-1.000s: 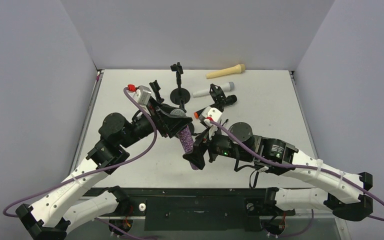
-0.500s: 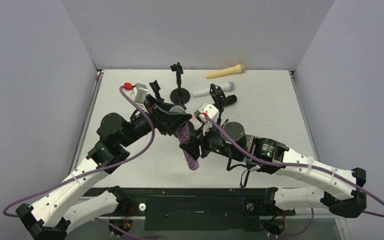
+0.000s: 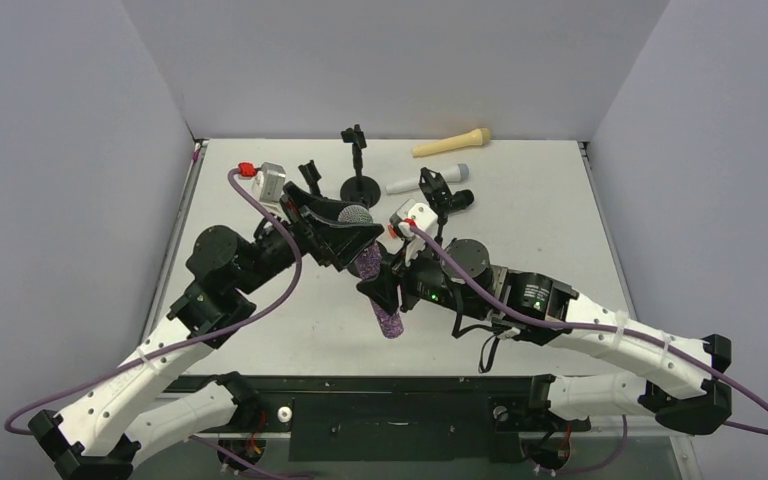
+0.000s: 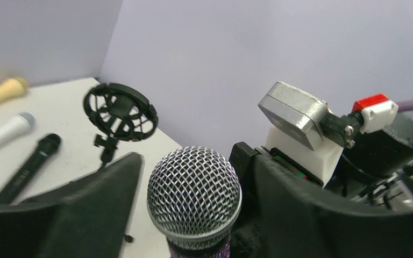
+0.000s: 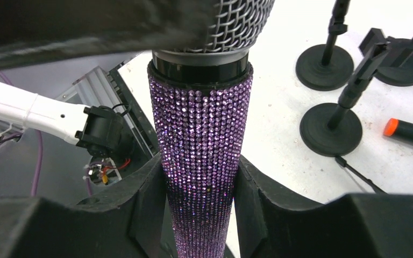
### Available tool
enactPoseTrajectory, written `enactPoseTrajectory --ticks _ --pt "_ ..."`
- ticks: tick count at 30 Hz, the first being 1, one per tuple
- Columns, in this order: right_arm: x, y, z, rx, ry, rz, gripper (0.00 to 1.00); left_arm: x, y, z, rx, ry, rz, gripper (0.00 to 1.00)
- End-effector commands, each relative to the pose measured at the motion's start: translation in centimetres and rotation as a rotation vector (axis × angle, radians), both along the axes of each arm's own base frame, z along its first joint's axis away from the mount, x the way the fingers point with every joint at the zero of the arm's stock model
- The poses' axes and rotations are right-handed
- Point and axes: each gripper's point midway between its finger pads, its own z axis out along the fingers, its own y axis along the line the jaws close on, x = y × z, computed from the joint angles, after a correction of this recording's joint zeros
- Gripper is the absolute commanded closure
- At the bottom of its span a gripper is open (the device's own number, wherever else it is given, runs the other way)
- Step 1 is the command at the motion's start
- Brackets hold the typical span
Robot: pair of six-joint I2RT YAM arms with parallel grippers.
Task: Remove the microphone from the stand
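A microphone (image 3: 375, 285) with a purple rhinestone body and silver mesh head (image 4: 193, 196) hangs tilted in the air above the table, clear of every stand. My right gripper (image 3: 385, 290) is shut on its sparkling body (image 5: 201, 134), a finger pressed against each side. My left gripper (image 3: 345, 232) sits around the head. In the left wrist view a sliver of table shows between one finger and the mesh. The nearest empty stand (image 3: 361, 187), black with a round base, is just behind the grippers.
More black stands (image 5: 330, 129) stand on the white table, one carrying a ring-shaped shock mount (image 4: 120, 111). At the back lie a beige microphone (image 3: 450, 143), a white one (image 3: 426, 179) and a black one (image 3: 457, 200). Grey walls enclose three sides.
My right gripper has moved in from the near side and shut on the microphone's body. My left jaws have opened much wider, and the left wrist has shifted left.
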Motion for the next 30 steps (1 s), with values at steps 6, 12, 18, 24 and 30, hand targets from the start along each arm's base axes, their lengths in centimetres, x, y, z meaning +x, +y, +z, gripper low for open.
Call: enactPoseTrajectory --ticks 6,12,18,24,30 --pt "1.5 -2.5 6.3 0.134 -0.039 -0.077 1.00 -0.7 2.8 5.4 -0.052 -0.145 0.100 0.03" --pt "2.8 -5.1 9.1 0.196 -0.058 -0.149 1.00 -1.3 4.0 6.3 -0.064 -0.199 0.133 0.04" --pt "4.9 -9.1 13.9 0.284 -0.109 -0.269 1.00 -1.1 4.5 6.0 -0.051 -0.203 0.165 0.04" --pt "8.3 -14.0 16.9 0.330 -0.128 -0.451 1.00 0.4 4.4 4.1 -0.001 -0.160 0.216 0.04" --pt "12.7 -18.6 17.4 0.372 -0.110 -0.573 1.00 1.4 4.5 2.2 0.046 -0.136 0.253 0.04"
